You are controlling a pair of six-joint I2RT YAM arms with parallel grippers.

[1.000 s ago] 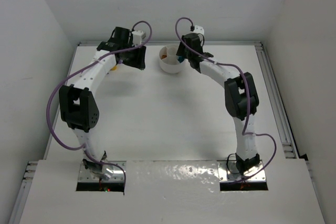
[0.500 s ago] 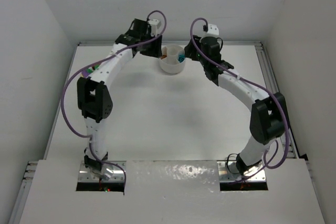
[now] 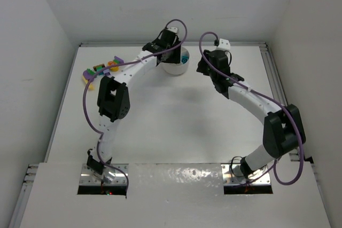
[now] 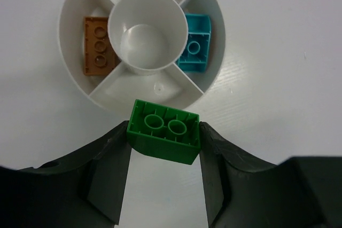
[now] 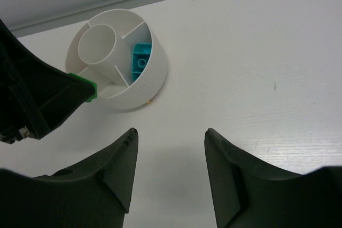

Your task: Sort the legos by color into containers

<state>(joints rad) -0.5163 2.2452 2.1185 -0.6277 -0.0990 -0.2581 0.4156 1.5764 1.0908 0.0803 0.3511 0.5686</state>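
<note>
A green lego (image 4: 160, 125) is gripped in the left tool (image 4: 165, 138) over the near rim of the dish (image 4: 68, 22). The right tool (image 5: 170, 145) is held open near the dish.

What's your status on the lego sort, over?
Left gripper shut on green lego, at dish rim. Right gripper open, empty. Orange lego and teal lego in separate wedges. Nothing blocking.

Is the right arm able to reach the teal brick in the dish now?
Probably yes. The right gripper is open and empty, and the teal brick lies uncovered in the dish wedge on its side; the left gripper, holding a green brick, hovers at another wedge.
</note>
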